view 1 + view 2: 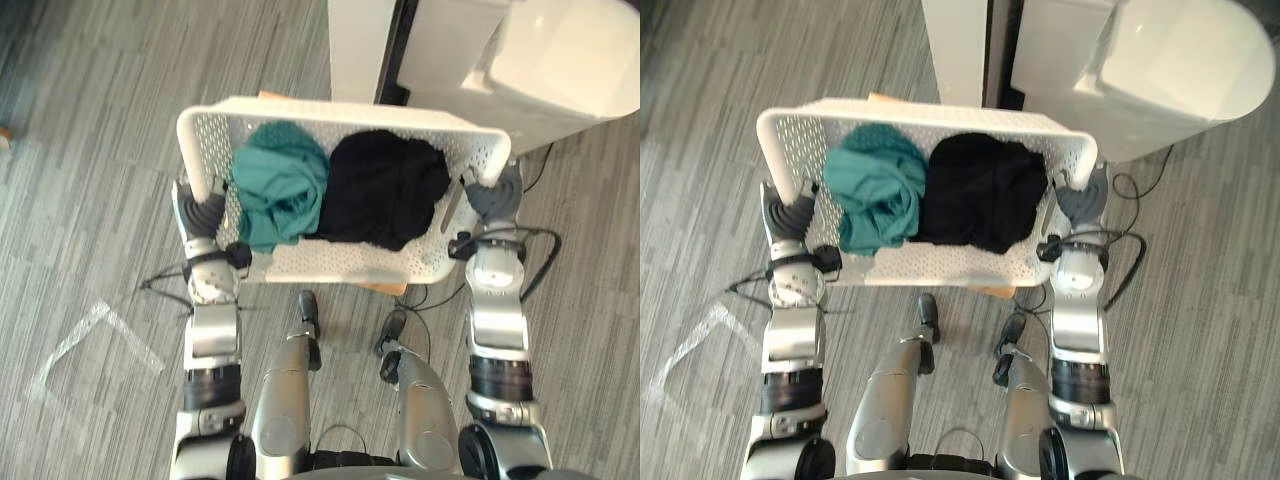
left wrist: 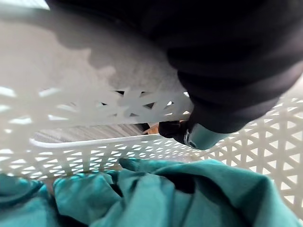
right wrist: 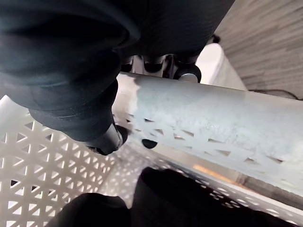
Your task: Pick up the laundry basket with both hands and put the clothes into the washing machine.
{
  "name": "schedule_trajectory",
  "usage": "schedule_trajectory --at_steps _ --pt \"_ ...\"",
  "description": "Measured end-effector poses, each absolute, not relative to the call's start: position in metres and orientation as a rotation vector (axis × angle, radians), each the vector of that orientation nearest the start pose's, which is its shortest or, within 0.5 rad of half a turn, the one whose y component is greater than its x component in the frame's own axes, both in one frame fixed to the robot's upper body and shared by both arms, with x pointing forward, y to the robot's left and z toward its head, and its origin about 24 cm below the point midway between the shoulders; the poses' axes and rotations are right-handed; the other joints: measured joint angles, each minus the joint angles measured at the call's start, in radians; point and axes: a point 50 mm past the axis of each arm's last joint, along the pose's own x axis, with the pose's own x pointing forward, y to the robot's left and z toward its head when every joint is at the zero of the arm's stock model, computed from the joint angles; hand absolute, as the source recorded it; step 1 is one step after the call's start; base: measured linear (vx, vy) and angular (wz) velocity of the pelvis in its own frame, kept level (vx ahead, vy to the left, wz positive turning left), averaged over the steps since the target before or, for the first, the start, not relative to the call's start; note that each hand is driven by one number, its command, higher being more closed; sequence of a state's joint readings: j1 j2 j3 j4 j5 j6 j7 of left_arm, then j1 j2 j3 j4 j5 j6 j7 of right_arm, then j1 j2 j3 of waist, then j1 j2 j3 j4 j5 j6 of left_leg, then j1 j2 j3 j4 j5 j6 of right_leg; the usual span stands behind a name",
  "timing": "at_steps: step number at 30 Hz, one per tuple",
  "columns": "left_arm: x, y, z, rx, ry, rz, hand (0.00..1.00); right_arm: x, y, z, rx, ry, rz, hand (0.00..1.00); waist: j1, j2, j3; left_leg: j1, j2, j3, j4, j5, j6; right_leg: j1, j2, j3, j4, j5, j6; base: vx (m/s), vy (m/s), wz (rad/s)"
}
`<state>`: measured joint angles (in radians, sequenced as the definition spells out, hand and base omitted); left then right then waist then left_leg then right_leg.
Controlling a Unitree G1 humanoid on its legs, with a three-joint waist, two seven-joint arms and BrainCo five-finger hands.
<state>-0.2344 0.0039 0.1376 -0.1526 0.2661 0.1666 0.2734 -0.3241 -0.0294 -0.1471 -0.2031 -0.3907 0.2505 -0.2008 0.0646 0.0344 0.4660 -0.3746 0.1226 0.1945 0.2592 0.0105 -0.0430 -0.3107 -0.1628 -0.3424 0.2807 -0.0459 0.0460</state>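
Gripping perforated white plastic laundry basket (image 1: pixel 340 112) rims with left hand (image 1: pixel 208 212) and right hand (image 1: pixel 497 193); carrying crumpled clothes (image 1: pixel 285 185) above streaked grey floor (image 1: pixel 90 150).

Left garment (image 1: pixel 280 190) beside right garment (image 1: pixel 385 185) in the basket (image 1: pixel 340 264), washing machine (image 1: pixel 560 70) behind, toward the right.

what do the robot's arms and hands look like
The left arm and right arm are silver-grey, rounded segments joined by black rings. The left hand and right hand sit under dark ribbed covers, with silver fingers tipped in dark.
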Motion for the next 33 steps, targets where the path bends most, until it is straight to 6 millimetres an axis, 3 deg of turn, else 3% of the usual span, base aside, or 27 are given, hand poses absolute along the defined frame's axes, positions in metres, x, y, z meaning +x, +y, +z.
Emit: schedule_trajectory --at_steps 2,5,10,12,14,15,17,18,19,20,21,22,23,24,25,27,28,30,31,33 --pt "0.273 0.175 0.1 0.152 -0.158 0.301 1.0 0.282 -0.194 0.131 -0.324 -0.213 -0.405 1.0 -0.007 0.002 -0.063 0.038 0.0 0.005 0.0 -0.018 -0.007 0.038 0.004 0.006 -0.008 -0.011 0.001 0.1 -0.008 -0.06" --pt "0.263 0.165 0.082 0.106 -0.095 0.193 1.0 0.267 -0.21 0.107 -0.302 -0.144 -0.415 1.0 -0.031 0.006 -0.126 0.084 -0.001 0.0 -0.014 -0.018 -0.005 0.093 0.011 -0.003 -0.035 -0.014 0.002 0.1 -0.022 0.04" --pt "0.263 0.151 0.08 0.105 -0.095 0.1 1.0 0.252 -0.227 0.09 -0.255 -0.093 -0.456 1.0 -0.054 0.008 -0.139 0.141 0.008 -0.042 0.043 -0.047 -0.019 0.149 0.003 0.01 0.015 -0.04 -0.011 0.03 -0.032 -0.08" --pt "0.259 0.15 0.076 0.107 -0.087 0.089 1.0 0.247 -0.228 0.083 -0.242 -0.075 -0.451 1.0 -0.054 0.011 -0.15 0.136 0.007 -0.138 0.183 -0.13 -0.056 0.149 -0.006 0.034 0.031 -0.043 -0.016 -0.04 -0.025 -0.48" --pt "0.252 0.147 0.066 0.098 -0.052 0.074 1.0 0.24 -0.23 0.076 -0.242 -0.051 -0.45 1.0 -0.059 0.031 -0.175 0.179 -0.001 -0.224 0.317 -0.223 -0.116 0.151 0.005 0.087 0.052 -0.043 -0.01 -0.06 0.184 -0.75" --pt "0.246 0.144 0.058 0.1 -0.021 0.058 1.0 0.233 -0.233 0.067 -0.242 -0.015 -0.452 1.0 -0.089 0.053 -0.22 0.216 -0.009 -0.239 0.258 -0.306 -0.094 0.111 0.006 0.128 0.066 -0.028 0.015 -0.06 0.26 -0.75" --pt "0.246 0.143 0.056 0.108 -0.014 0.045 1.0 0.23 -0.234 0.064 -0.236 0.001 -0.456 1.0 -0.095 0.045 -0.234 0.214 -0.033 -0.201 0.244 -0.334 -0.044 0.067 -0.01 0.181 0.077 -0.008 0.041 -0.12 0.325 -0.76" --pt "0.245 0.141 0.052 0.114 0.002 0.031 1.0 0.225 -0.236 0.059 -0.233 0.024 -0.464 1.0 -0.095 0.026 -0.238 0.213 -0.062 -0.14 0.249 -0.331 -0.033 0.037 -0.034 0.236 0.077 0.017 0.058 -0.19 0.343 -0.96" --pt "0.244 0.138 0.048 0.112 0.02 0.017 1.0 0.22 -0.238 0.054 -0.238 0.046 -0.47 1.0 -0.105 0.022 -0.242 0.216 -0.089 -0.094 0.251 -0.32 0.022 0.023 -0.043 0.265 0.057 0.046 0.036 -0.26 0.333 -1.29" --pt "0.241 0.137 0.044 0.109 0.037 0.008 1.0 0.213 -0.239 0.048 -0.231 0.075 -0.474 1.0 -0.105 0.031 -0.246 0.225 -0.08 -0.027 0.216 -0.31 0.071 0.034 -0.038 0.285 -0.01 0.093 -0.029 -0.29 0.316 -1.63" --pt "0.24 0.141 0.04 0.115 0.058 0.013 1.0 0.211 -0.236 0.045 -0.216 0.091 -0.464 1.0 -0.096 0.029 -0.243 0.249 -0.079 0.066 0.18 -0.289 0.103 -0.022 -0.08 0.195 0.157 0.034 -0.046 -0.31 0.308 -1.71" --pt "0.238 0.144 0.036 0.117 0.075 0.018 1.0 0.211 -0.234 0.043 -0.206 0.101 -0.454 1.0 -0.095 0.027 -0.243 0.262 -0.078 0.112 0.162 -0.285 0.112 -0.034 -0.101 0.136 0.257 -0.009 -0.039 -0.3 0.291 -1.99" --pt "0.233 0.149 0.031 0.118 0.1 0.036 1.0 0.21 -0.23 0.04 -0.192 0.113 -0.433 1.0 -0.094 0.026 -0.246 0.298 -0.074 0.202 0.125 -0.277 0.125 -0.014 -0.131 0.019 0.418 -0.09 -0.047 -0.22 0.215 -1.75" --pt "0.231 0.151 0.029 0.118 0.11 0.043 1.0 0.21 -0.229 0.039 -0.187 0.118 -0.419 1.0 -0.085 0.026 -0.251 0.315 -0.071 0.252 0.102 -0.27 0.131 0.012 -0.142 -0.039 0.483 -0.132 -0.055 -0.26 0.258 -2.4" --pt "0.227 0.153 0.027 0.119 0.12 0.049 1.0 0.21 -0.228 0.035 -0.183 0.131 -0.403 1.0 -0.06 0.016 -0.281 0.325 -0.07 0.348 0.058 -0.256 0.136 0.07 -0.16 -0.138 0.544 -0.194 -0.063 -0.18 0.197 -2.54" --pt "0.225 0.158 0.026 0.124 0.126 0.049 1.0 0.219 -0.226 0.029 -0.165 0.148 -0.374 1.0 -0.048 -0.009 -0.332 0.291 -0.067 0.473 0.029 -0.243 0.145 0.172 -0.184 -0.267 0.53 -0.261 -0.05 -0.14 0.117 -2.34" --pt "0.226 0.161 0.026 0.127 0.125 0.058 1.0 0.231 -0.224 0.026 -0.169 0.16 -0.341 1.0 -0.051 -0.024 -0.347 0.265 -0.048 0.575 0.028 -0.236 0.162 0.229 -0.204 -0.318 0.487 -0.287 -0.048 -0.15 0.025 -2.08" --pt "0.226 0.167 0.027 0.127 0.123 0.08 1.0 0.254 -0.219 0.026 -0.183 0.17 -0.292 1.0 -0.042 -0.025 -0.349 0.232 0.017 0.738 0.059 -0.231 0.159 0.291 -0.248 -0.351 0.405 -0.287 -0.047 -0.24 -0.01 -2.58" --pt "0.226 0.169 0.028 0.128 0.121 0.089 1.0 0.26 -0.217 0.028 -0.188 0.165 -0.279 1.0 -0.041 -0.026 -0.349 0.221 0.045 0.797 0.074 -0.23 0.157 0.298 -0.263 -0.339 0.36 -0.278 -0.03 -0.27 -0.1 -2.41" --pt "0.229 0.169 0.029 0.131 0.117 0.089 1.0 0.262 -0.217 0.028 -0.198 0.165 -0.275 1.0 -0.047 -0.033 -0.351 0.213 0.108 0.89 0.119 -0.219 0.146 0.323 -0.251 -0.259 0.141 -0.223 0.097 -0.2 -0.23 -1.73"
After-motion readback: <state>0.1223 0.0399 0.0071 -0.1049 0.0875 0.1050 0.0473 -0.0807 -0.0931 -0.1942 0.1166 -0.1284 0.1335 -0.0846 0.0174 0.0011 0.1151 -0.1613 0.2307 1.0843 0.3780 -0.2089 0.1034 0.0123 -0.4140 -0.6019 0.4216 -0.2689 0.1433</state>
